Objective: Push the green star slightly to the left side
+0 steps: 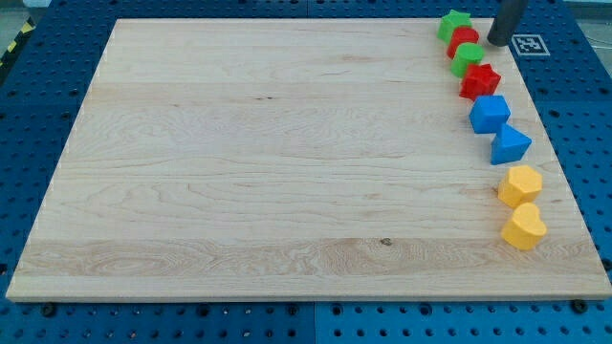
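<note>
The counter lies bare across the view's left and middle. The green star sits at the top right corner, touching the red block below it. My tip, no claw, stands just right of both.

All eight blocks run in a loose line down the right edge of the wooden counter, starting at its top right corner with the green star, then a red block of unclear shape, a green block and a red star, each touching the next. Below them sit a blue cube, a blue triangle, a yellow hexagon and a yellow heart near the bottom right corner. My tip stands just right of the green star and red block, at the counter's right edge near the top corner, beside a black-and-white marker.
</note>
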Tool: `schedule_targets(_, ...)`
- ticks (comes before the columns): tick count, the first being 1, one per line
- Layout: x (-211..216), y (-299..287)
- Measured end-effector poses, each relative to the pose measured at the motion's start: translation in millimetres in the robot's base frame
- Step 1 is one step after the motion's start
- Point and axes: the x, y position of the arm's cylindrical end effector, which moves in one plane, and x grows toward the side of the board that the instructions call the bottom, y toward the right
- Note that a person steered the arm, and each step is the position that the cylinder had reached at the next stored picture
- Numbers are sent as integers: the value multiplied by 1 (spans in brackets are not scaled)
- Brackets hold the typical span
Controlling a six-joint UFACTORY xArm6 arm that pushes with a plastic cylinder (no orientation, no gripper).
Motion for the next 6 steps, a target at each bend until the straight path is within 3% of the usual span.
schedule_targets(1,0,0)
schedule_targets(3,-47,-55)
schedule_targets(4,-50,-81)
schedule_targets(5,-33,-87)
schedule_targets(6,-40,-45)
